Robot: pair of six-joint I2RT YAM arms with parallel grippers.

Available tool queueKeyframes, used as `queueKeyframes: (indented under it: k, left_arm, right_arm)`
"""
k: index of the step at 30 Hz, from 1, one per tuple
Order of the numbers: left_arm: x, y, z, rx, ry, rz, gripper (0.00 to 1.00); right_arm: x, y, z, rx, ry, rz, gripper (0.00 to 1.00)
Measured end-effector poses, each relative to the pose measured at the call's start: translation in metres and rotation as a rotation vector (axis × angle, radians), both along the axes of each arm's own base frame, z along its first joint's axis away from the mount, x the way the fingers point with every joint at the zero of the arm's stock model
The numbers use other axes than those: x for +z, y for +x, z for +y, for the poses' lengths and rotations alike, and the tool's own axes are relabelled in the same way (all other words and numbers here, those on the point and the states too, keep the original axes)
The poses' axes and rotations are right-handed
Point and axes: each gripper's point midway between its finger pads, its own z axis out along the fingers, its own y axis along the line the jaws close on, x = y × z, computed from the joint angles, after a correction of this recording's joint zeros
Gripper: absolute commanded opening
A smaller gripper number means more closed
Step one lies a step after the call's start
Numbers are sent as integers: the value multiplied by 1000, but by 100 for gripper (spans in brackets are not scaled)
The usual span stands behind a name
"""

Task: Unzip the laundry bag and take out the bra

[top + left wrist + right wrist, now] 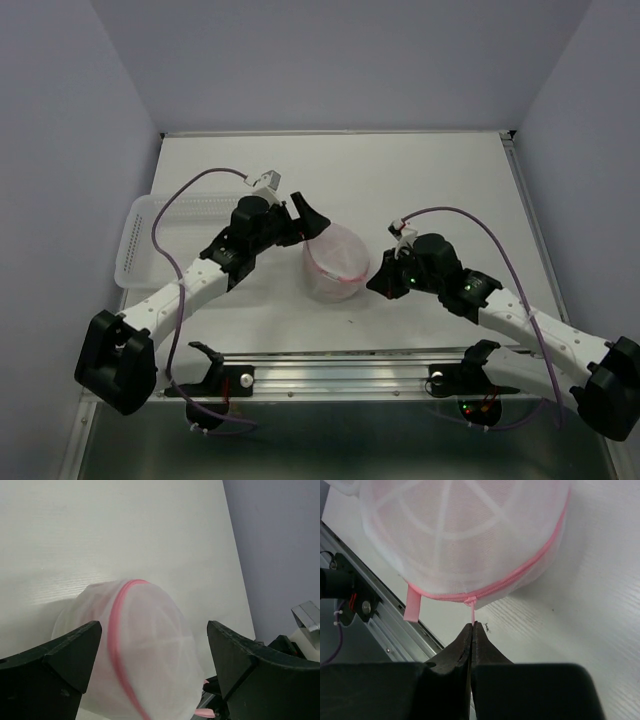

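Right wrist — right gripper clamps zipper pull at laundry bag rim.

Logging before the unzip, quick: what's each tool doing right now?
Left tool: open, holding nothing, facing the round white mesh laundry bag.
Right tool: shut on the bag's thin pink zipper pull.

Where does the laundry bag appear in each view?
Top external: laundry bag mid-frame.
Left wrist: laundry bag lower centre, between open left fingers.
Right wrist: laundry bag top, above right fingers shut on its zipper pull.
Shared landmark: pink zipper trim.
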Motion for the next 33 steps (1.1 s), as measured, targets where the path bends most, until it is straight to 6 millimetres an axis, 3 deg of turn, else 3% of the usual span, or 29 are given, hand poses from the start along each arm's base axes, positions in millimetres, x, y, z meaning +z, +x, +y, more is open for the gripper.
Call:
queueKeyframes:
  k: [3, 7, 11, 16, 20, 24, 29, 33]
  left_arm:
    - [5, -13, 6, 60, -7, -9, 99]
    - [16, -45, -11, 77, -4, -19, 99]
    - [13, -73, -21, 108, -8, 16, 99]
    - [1, -105, -18, 169, 2, 73, 99]
    - [0, -122, -14, 207, -2, 92, 99]
    - [-2, -139, -25, 215, -18, 143, 99]
    - [-22, -155, -46, 248, 14, 231, 94]
    - [-36, -157, -44, 303, -10, 279, 92]
  right_arm:
    - [1, -1, 4, -4, 25, 22, 1]
    - [7, 3, 9, -21, 67, 24, 1]
    - [10, 8, 14, -36, 91, 25, 1]
    - [10, 11, 17, -46, 104, 32, 1]
    - [11, 14, 20, -47, 115, 24, 1]
    - [8, 16, 21, -48, 112, 27, 1]
    - [7, 17, 21, -52, 111, 24, 1]
    - [7, 17, 21, -52, 114, 20, 1]
